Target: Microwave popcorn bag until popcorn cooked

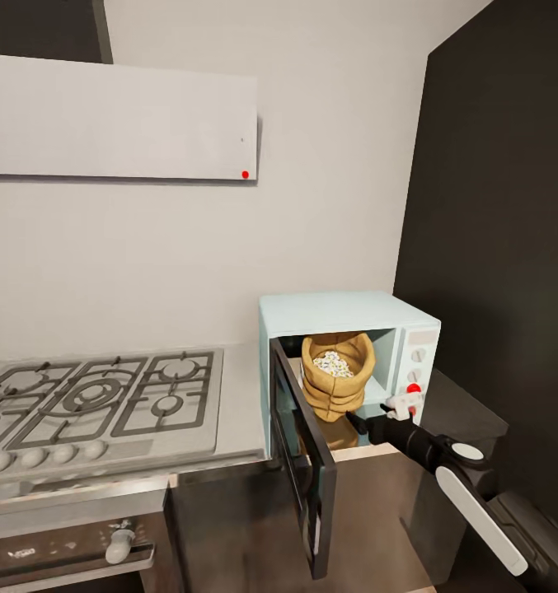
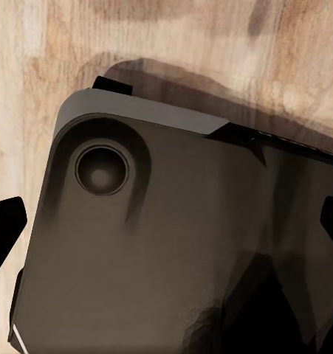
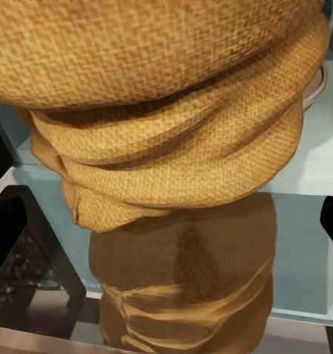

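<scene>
I had the popcorn bag [image 1: 337, 375] standing upright inside the microwave [image 1: 349, 362], its rolled rim open upward and the popcorn [image 1: 334, 363] showing as a whitish heap in the mouth. The door [image 1: 303, 461] hung swung out toward me on its left hinge, so the cavity was open. My right gripper [image 1: 363, 424] sat just in front of the opening, low and to the right of the bag's base, with the bag lying straight ahead of the fingers and slightly up. In the right wrist view the sack's folds loomed close, its long axis vertical, and the dark fingers [image 3: 4, 236] stood apart at either edge of that picture, clamped on nothing; I could not tell whether a tip brushed the sack. The left gripper's fingers [image 2: 4, 225] looked apart too, at the edges of the left wrist view, over a dark robot part and a wooden floor [image 2: 33, 66]. The right arm was plainly the nearer one, so I judged any coming move, backing out and closing the door, would fall to it. The table [image 1: 241, 403] carried the steel hob [image 1: 97, 403] beside the microwave.
</scene>
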Motion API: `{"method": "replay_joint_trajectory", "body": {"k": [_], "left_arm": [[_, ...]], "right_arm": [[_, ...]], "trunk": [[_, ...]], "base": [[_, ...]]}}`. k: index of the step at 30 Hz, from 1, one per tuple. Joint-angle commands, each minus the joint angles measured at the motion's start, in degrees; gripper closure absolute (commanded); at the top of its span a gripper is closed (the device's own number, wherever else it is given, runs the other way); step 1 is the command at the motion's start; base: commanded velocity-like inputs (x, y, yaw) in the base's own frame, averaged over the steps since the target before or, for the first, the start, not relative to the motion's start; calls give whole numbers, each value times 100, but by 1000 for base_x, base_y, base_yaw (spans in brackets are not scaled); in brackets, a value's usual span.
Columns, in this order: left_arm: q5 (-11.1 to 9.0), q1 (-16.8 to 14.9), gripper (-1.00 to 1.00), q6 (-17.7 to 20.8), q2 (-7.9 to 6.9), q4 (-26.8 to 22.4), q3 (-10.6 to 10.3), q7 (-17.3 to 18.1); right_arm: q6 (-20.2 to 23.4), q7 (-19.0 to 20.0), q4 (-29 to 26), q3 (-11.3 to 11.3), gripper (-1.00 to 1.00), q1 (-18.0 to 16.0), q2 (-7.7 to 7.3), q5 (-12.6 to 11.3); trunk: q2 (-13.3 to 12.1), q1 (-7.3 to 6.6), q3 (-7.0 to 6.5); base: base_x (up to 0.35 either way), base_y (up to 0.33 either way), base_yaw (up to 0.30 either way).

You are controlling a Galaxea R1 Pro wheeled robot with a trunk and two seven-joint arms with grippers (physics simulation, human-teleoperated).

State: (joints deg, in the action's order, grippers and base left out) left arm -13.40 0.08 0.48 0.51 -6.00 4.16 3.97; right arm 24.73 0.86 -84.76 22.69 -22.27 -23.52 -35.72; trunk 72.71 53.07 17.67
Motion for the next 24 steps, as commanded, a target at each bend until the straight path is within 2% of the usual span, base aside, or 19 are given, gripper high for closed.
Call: {"method": "replay_joint_trajectory", "body": {"k": [1, 7, 14, 19, 22, 24], "left_arm": [[-22, 1, -100, 5, 2, -6, 41, 25], [-22, 1, -100, 5, 2, -6, 41, 25], [-22, 1, -100, 5, 2, -6, 41, 25], [-22, 1, -100, 5, 2, -6, 41, 25], [-22, 1, -100, 5, 2, -6, 41, 25], [-22, 1, -100, 5, 2, -6, 41, 25]], "right_arm": [[8, -3, -1, 5, -100, -5, -5, -11], [-30, -43, 3, 15, -100, -5, 15, -5], [-753, 35, 264, 27, -100, -5, 258, 0], [-954, 64, 529, 43, -100, -5, 416, 7], [-1226, 70, 602, 54, -100, -5, 610, -2], [-1309, 72, 854, 59, -100, -5, 787, 177]], "trunk": [[4, 0, 6], [4, 0, 6], [4, 0, 6], [4, 0, 6], [4, 0, 6], [4, 0, 6]], "base": [[0, 0, 0], [0, 0, 0], [0, 0, 0], [0, 0, 0], [0, 0, 0], [0, 0, 0]]}}
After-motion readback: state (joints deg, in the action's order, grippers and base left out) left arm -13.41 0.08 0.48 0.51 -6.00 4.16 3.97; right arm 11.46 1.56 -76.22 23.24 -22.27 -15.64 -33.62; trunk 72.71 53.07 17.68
